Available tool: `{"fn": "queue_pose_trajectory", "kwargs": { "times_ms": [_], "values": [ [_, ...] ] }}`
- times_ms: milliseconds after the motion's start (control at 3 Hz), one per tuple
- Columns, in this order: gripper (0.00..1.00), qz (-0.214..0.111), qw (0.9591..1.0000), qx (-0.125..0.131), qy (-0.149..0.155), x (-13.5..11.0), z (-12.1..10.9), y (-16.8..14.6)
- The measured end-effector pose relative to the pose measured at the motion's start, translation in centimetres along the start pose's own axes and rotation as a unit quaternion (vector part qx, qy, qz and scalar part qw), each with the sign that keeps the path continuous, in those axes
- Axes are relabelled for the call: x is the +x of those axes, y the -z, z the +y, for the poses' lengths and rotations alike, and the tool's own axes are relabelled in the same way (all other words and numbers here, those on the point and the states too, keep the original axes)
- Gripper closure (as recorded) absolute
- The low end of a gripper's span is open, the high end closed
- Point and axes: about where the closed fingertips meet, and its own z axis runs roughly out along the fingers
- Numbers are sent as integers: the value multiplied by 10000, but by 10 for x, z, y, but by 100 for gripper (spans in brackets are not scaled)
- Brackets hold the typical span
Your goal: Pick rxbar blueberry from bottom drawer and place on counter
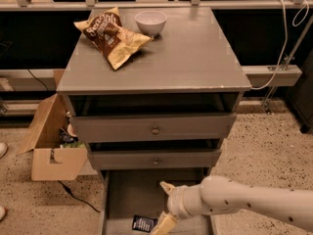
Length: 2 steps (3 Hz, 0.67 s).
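Observation:
The rxbar blueberry [143, 224], a small dark bar with pale print, lies flat at the front of the open bottom drawer [128, 196]. My gripper [164, 205] reaches in from the right on a white arm and sits low over the drawer, just right of the bar. It is open: one tan fingertip [166, 186] points up and back, the other [164, 224] lies beside the bar's right end. Whether that fingertip touches the bar I cannot tell. The grey counter [190, 58] is the cabinet's top.
A brown-and-yellow chip bag [110, 35] and a white bowl [150, 22] sit at the back left of the counter. Two upper drawers with brass knobs [155, 130] are slightly pulled out. An open cardboard box [51, 143] stands on the floor at the left.

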Motion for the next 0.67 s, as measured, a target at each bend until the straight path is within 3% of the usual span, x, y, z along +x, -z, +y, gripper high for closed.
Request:
{"fn": "queue_pose_trajectory", "kwargs": {
  "times_ms": [333, 667],
  "values": [
    [0, -113, 9997, -49, 206, 35, -8, -60],
    [0, -248, 9994, -104, 214, 68, -13, -115]
  ]
}}
